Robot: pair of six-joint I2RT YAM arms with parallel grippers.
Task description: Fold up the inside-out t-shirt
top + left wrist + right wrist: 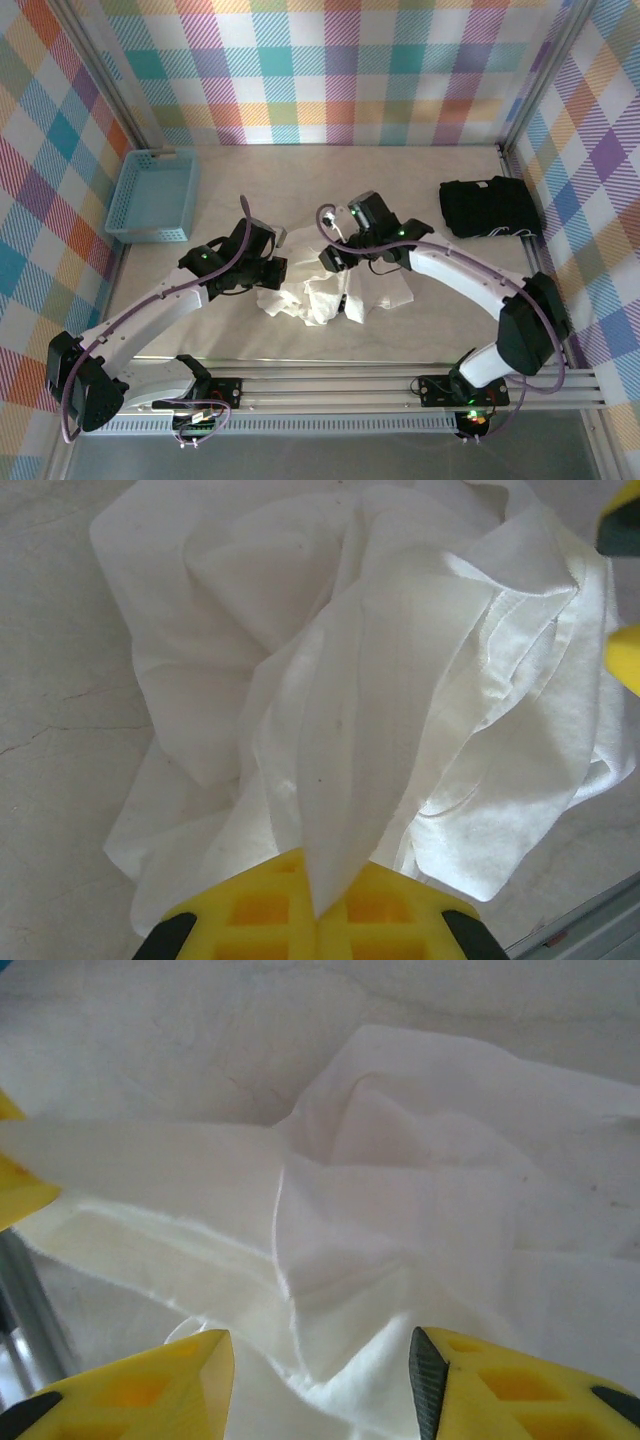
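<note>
Overhead, the pale table [330,170] takes up most of the scene, with checked walls on three sides. The white t-shirt [320,295] lies in a crumpled heap near the middle of the table, toward the near edge, between the two arms. A blue basket [158,195] sits at the far left and a black garment [490,208] lies folded at the far right, both well apart from the t-shirt.

From above, the left gripper [272,270] is at the left side of the heap and the right gripper [335,262] is at its far side, but how the jaws stand cannot be read from there. The wrist cameras settle it.

In the left wrist view the t-shirt [380,680] spreads away in soft folds, and a long ridge of cloth runs down into the left gripper [318,920]. Its yellow fingers [260,910] are pressed together with that fold pinched between them.

In the right wrist view the right gripper [320,1360] has its jaws apart. The t-shirt [400,1210] bunches just beyond and below the gap, and a seam edge crosses the cloth. Whether either finger touches the fabric cannot be told.
</note>
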